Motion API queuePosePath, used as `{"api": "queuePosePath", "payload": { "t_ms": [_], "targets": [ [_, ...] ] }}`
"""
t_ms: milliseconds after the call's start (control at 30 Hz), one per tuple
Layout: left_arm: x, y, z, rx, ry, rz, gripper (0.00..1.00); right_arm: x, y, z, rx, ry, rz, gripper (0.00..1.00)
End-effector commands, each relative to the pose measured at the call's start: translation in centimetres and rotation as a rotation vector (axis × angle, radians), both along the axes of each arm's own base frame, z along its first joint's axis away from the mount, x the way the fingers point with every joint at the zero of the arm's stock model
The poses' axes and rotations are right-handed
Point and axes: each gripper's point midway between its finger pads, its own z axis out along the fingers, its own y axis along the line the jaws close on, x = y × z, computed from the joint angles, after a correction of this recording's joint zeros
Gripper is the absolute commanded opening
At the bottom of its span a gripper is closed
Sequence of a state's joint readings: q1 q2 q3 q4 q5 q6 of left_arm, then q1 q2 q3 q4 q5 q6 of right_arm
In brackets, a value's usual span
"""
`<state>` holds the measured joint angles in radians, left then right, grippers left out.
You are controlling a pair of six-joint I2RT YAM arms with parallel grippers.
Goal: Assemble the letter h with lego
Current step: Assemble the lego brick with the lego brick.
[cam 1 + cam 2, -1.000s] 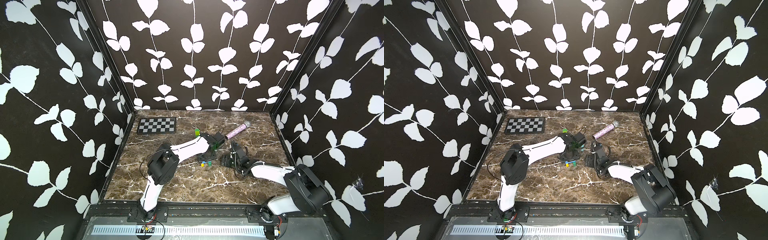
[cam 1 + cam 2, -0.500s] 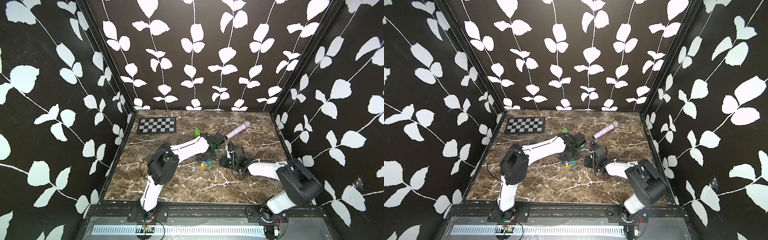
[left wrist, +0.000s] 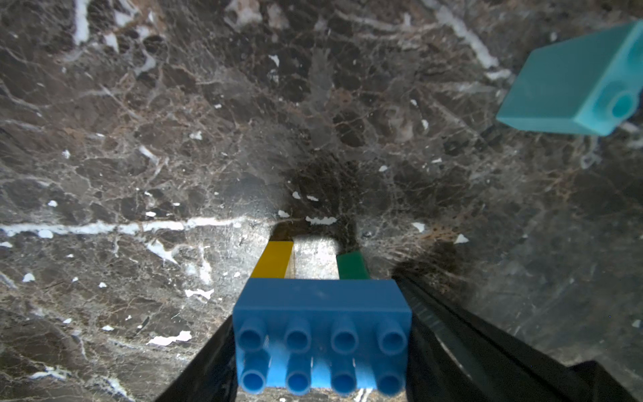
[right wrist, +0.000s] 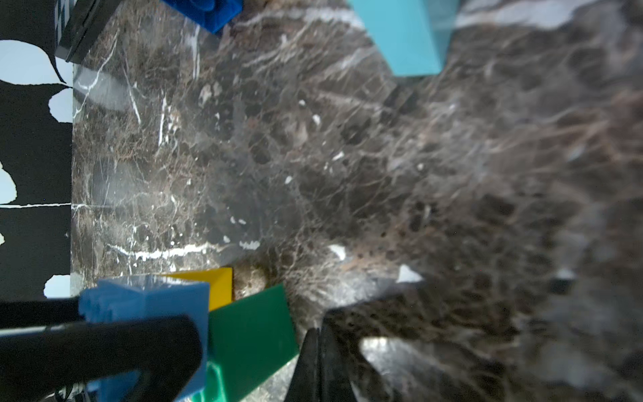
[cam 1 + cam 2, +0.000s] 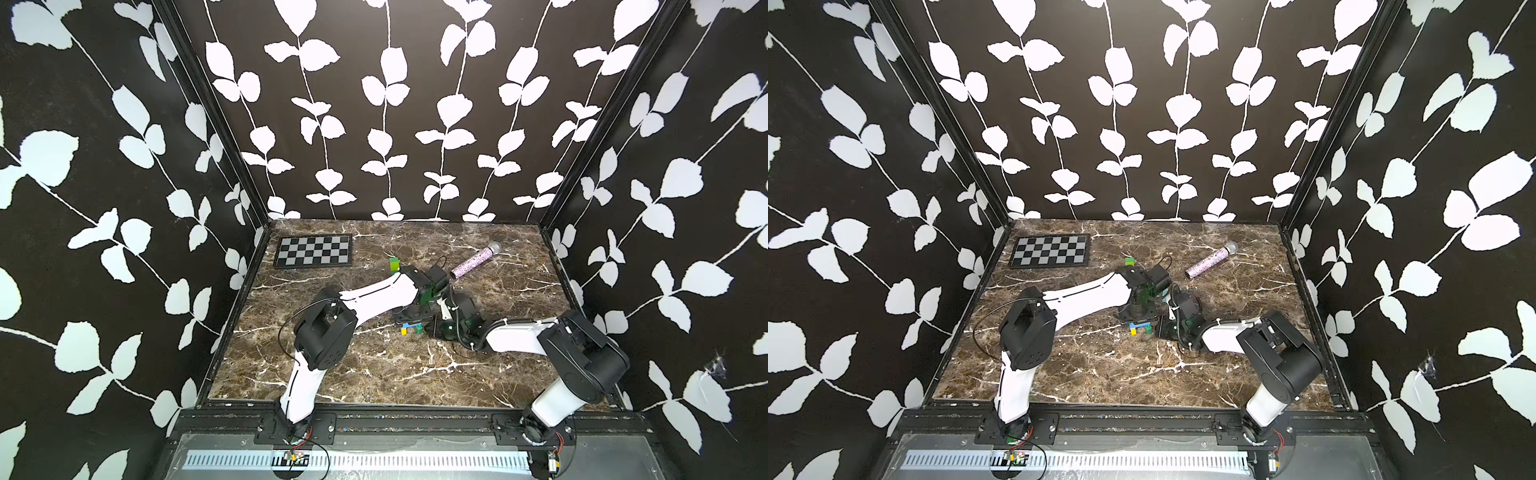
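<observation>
Mid-tabletop, the right gripper [image 4: 318, 348], open and standing off a second earlier, is now pressed shut on nothing just beside the dark green plastic brick [image 4: 250, 334]. The blue eight-stud lego brick [image 3: 322, 306], bridging that and a yellow plastic brick [image 3: 273, 261], is clamped in the left gripper [image 3: 322, 334]. A light blue plastic brick [image 3: 570, 83] lies apart. Towards the brown marble tabletop's [image 5: 374, 374] far edge are seen a lime plastic brick [image 5: 394, 262], a glittery purple microphone [image 5: 473, 262] and, in the far left corner, a black-and-grey chequered board [image 5: 313, 250].

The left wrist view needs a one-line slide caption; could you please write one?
Left end effector grips blue brick bridging yellow brick and green brick; light blue brick lies apart.
</observation>
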<state>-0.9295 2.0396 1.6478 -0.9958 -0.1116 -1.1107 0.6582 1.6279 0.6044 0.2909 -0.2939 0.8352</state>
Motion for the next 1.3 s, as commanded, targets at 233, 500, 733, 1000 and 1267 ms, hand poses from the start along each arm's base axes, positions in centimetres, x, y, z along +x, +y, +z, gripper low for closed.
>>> {"api": "queuePosePath", "payload": {
  "t_ms": [233, 500, 733, 1000, 1267],
  "targets": [
    [-0.5, 1.2, 1.3, -0.007, 0.014, -0.037, 0.04, 0.1, 0.7, -0.7, 0.023, 0.04, -0.032, 0.0],
    [-0.5, 1.1, 1.6, -0.015, 0.02, -0.064, 0.04, -0.3, 1.5, -0.7, 0.061, 0.059, -0.022, 0.0],
    [-0.4, 1.0, 1.8, -0.01, 0.026, -0.1, 0.04, -0.7, 2.0, -0.9, 0.076, 0.078, -0.018, 0.0],
    [-1.0, 0.4, 1.4, -0.02, 0.065, -0.175, 0.03, -0.7, 2.1, -1.0, 0.078, 0.081, -0.022, 0.0],
    [-1.2, 0.2, 1.6, -0.017, 0.065, -0.288, 0.02, -0.5, 1.6, -1.0, 0.054, 0.071, -0.024, 0.0]
  ]
}}
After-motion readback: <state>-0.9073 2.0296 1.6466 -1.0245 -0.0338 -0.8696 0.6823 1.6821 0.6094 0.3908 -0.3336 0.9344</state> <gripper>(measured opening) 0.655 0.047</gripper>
